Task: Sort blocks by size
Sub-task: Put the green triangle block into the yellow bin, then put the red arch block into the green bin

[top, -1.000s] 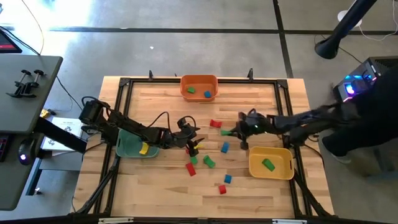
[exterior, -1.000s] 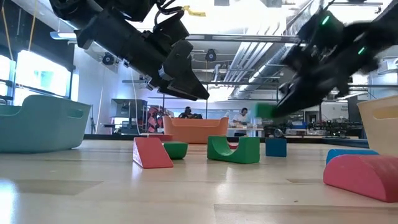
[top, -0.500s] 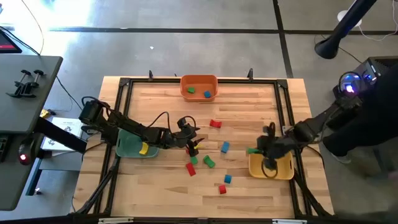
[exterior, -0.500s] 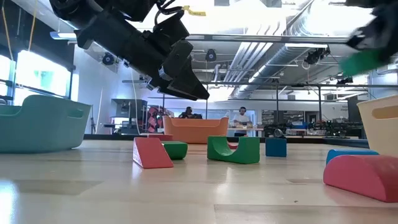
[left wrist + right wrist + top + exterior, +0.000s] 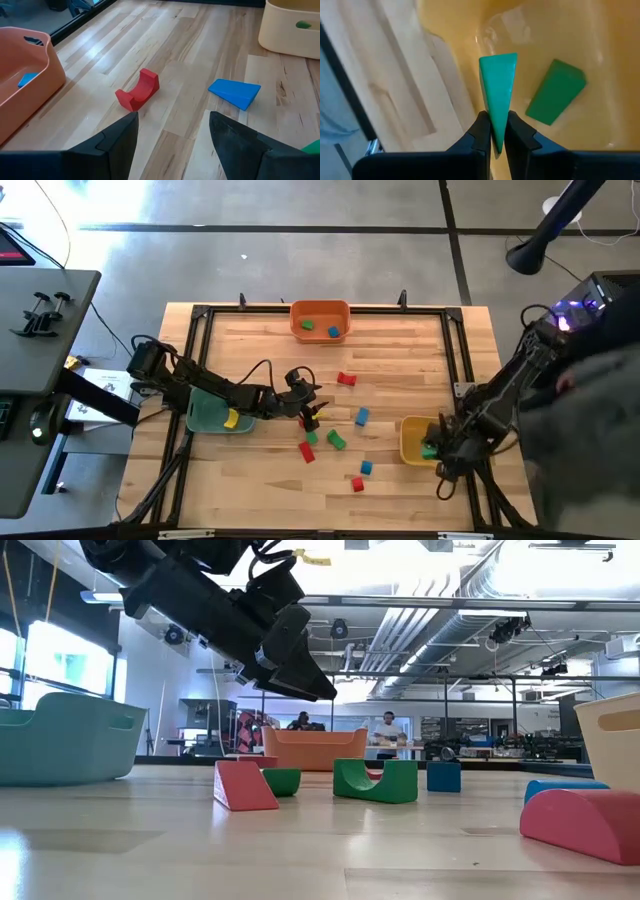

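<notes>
My right gripper hangs over the yellow bin at the table's near right, shut on a green wedge block. A second green block lies on the bin's floor. My left gripper stands open and low above the table's middle, with nothing between its fingers. Beyond it a red arch block and a blue wedge lie flat on the wood. Several more red, green and blue blocks lie scattered near the middle. My right gripper pinches the green wedge's two broad faces between its two fingers, at the end nearest the wrist. The fingers come from above, pointing steeply down. The wedge sticks out past the fingertips, lifted clear above the inside of the yellow bin.
An orange bin with a green and a blue block stands at the far edge. A teal bin with a yellow block sits under the left arm. A black frame borders the table. A person's dark clothing shows at the right.
My right gripper has carried the green wedge from the table's middle toward the right and near edges, rising, to above the yellow bin. Meanwhile it has rolled and tipped from slanting to pointing steeply down, staying shut on the wedge.
</notes>
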### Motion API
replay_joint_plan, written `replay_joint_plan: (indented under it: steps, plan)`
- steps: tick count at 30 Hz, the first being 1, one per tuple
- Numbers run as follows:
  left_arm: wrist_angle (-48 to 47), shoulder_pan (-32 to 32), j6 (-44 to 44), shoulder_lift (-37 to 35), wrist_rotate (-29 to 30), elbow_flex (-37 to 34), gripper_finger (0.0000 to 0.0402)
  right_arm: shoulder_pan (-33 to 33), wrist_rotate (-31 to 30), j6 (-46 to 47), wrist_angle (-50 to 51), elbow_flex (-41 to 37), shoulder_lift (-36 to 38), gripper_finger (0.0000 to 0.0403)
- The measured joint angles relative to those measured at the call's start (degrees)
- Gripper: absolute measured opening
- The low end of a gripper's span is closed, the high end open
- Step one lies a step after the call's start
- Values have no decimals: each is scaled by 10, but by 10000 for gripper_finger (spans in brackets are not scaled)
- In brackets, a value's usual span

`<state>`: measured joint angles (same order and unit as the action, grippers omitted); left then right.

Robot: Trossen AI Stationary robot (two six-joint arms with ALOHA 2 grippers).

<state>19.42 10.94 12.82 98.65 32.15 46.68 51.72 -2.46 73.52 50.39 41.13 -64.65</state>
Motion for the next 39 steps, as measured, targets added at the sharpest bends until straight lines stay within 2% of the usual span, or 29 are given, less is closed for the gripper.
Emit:
replay_joint_plan:
  steps: [8, 15, 22, 25, 28, 30, 33, 35, 38, 39]
  plan:
    - [0, 0, -10, 0, 0, 0, 229, -11, -40, 36, -35, -49, -41, 27]
    - [1, 0, -11, 0, 0, 0, 229, -26, -65, 31, -101, -89, -43, 36]
    - [2, 0, -11, 0, 0, 0, 229, -26, -45, 22, -93, -92, -43, 95]
    - [3, 0, -11, 0, 0, 0, 229, -26, -35, 0, -56, -55, -43, 128]
    - [5, 0, -11, 0, 0, 0, 229, -26, -53, -10, 31, -1, -43, 150]
    - [9, 0, -11, 0, 0, 0, 229, -26, -84, -21, 92, 39, -43, 157]
    - [18, 0, -11, 0, -5, 0, 229, -26, -162, -51, 163, 88, -43, 159]
    - [21, 0, -11, 0, -13, 0, 229, -26, -243, -88, 182, 109, -43, 160]
    - [36, 0, -11, 0, -16, 0, 229, -29, -413, -118, 173, 116, -43, 160]
    - [40, 0, -11, 0, -16, 0, 229, -36, -451, -122, 159, 115, -43, 161]
